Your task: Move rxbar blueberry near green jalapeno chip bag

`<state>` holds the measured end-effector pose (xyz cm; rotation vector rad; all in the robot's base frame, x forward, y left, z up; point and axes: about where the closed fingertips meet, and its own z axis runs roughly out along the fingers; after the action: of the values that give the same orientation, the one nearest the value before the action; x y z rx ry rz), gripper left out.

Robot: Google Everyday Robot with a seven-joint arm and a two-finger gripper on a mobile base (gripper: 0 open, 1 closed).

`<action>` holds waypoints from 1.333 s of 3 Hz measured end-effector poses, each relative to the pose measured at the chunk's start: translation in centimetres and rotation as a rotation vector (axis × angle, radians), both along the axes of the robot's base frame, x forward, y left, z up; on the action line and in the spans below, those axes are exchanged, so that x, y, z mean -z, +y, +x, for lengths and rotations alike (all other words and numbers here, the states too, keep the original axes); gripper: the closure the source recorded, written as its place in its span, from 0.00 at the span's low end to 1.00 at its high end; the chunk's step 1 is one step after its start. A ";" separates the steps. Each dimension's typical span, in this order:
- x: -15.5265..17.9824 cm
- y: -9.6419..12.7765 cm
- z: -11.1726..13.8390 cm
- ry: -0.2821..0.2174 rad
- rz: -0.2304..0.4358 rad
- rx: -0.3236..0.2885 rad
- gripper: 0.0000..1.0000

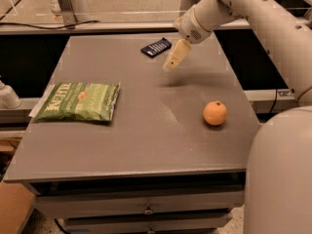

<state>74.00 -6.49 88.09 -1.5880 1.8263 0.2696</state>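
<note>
Grey tabletop carries the rxbar blueberry near its far edge, well apart from the green jalapeno chip bag at the left. The gripper hovers just right of the bar, holding nothing; how wide it stands cannot be told. It should centre over the bar's narrow width before descending.

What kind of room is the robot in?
Probably a robot testing lab: a plain grey table with drawers, a cable on the floor behind, and a snack bar, chip bag and orange laid out. The claw hangs above the table beside the snack bar.
</note>
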 end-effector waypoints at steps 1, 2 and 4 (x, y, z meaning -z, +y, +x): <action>1.1 1.8 2.2 0.033 0.048 -0.006 0.00; 2.1 2.9 3.8 0.078 0.086 0.028 0.00; 4.1 3.2 5.9 0.133 0.140 0.182 0.00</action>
<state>79.93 -3.34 84.00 -1.3263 1.9926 0.4177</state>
